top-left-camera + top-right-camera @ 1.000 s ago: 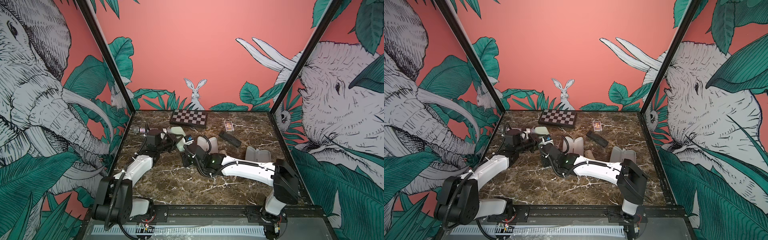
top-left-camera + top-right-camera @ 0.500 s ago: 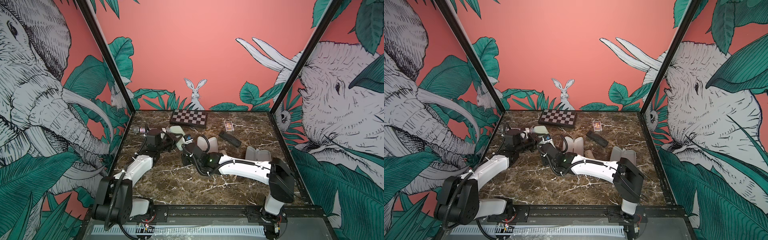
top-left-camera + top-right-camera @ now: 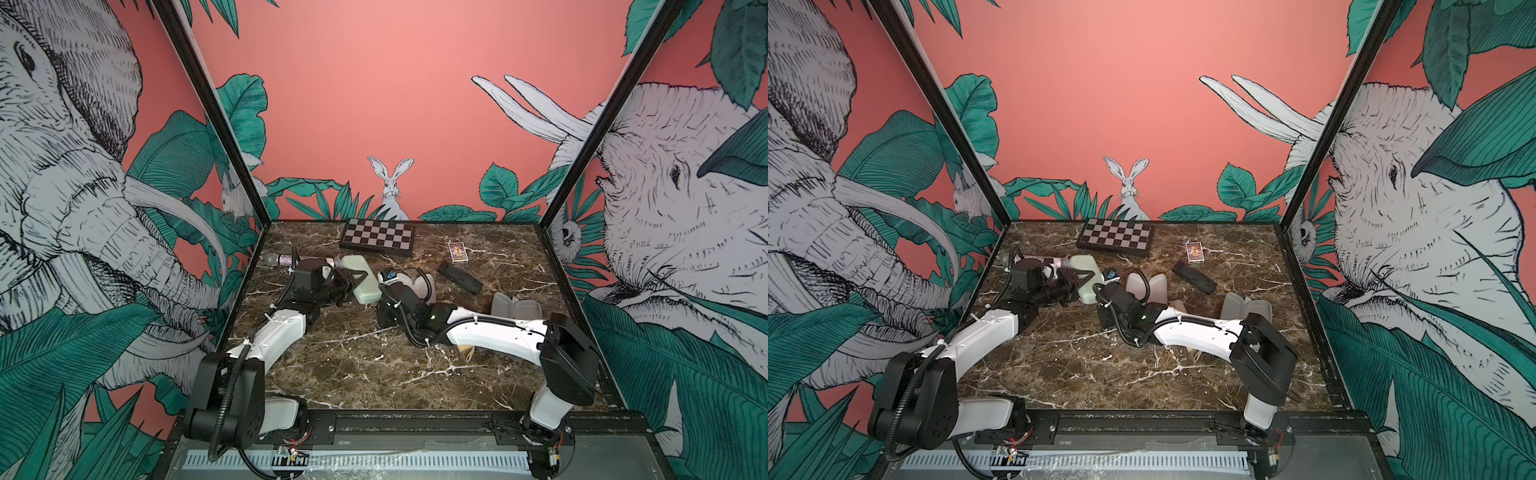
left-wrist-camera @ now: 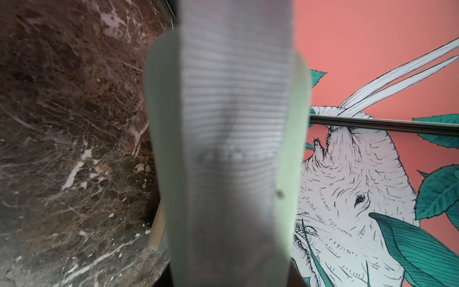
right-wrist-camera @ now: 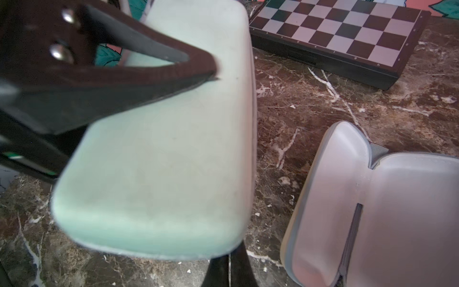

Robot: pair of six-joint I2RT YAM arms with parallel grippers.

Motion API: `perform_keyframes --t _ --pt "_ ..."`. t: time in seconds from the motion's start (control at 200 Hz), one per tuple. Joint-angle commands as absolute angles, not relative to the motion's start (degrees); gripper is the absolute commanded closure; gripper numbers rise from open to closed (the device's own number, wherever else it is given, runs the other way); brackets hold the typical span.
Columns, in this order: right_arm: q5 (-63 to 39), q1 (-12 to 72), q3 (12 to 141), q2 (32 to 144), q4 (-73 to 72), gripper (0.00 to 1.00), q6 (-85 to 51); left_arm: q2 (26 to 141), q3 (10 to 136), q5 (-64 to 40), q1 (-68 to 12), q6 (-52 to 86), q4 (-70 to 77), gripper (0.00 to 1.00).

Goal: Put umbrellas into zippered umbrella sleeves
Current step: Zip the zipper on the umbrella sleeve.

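high front stereo, wrist cameras close

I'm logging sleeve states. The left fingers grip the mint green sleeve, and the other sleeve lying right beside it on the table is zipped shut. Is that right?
Not quite. The left fingers do grip the mint green sleeve, but the sleeve beside it lies open, not zipped shut, its pale lining facing up. The right wrist view shows this.

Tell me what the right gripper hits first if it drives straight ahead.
The mint green sleeve, directly in front of the shut right gripper and held by the left gripper; whether they touch is unclear.
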State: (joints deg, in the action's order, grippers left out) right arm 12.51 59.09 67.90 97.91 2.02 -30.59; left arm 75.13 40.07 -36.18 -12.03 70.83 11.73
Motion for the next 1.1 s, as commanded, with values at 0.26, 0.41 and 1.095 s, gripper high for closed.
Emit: perform_keyframes --t 0.26,0.41,1.095 --pt "-1.56 52.32 61.51 92.42 -3.89 1.0 -22.86 76.99 46.13 -58.52 -9.48 64.75 12.62 0.86" --pt "-4.68 50.84 61.31 89.7 -3.26 1.0 -13.36 80.45 49.23 -67.26 -9.58 56.96 6.69 0.83" --pt "-10.94 53.97 66.65 108.22 -0.94 1.0 -25.52 93.42 41.31 -55.63 -3.08 41.63 -7.9 0.33"
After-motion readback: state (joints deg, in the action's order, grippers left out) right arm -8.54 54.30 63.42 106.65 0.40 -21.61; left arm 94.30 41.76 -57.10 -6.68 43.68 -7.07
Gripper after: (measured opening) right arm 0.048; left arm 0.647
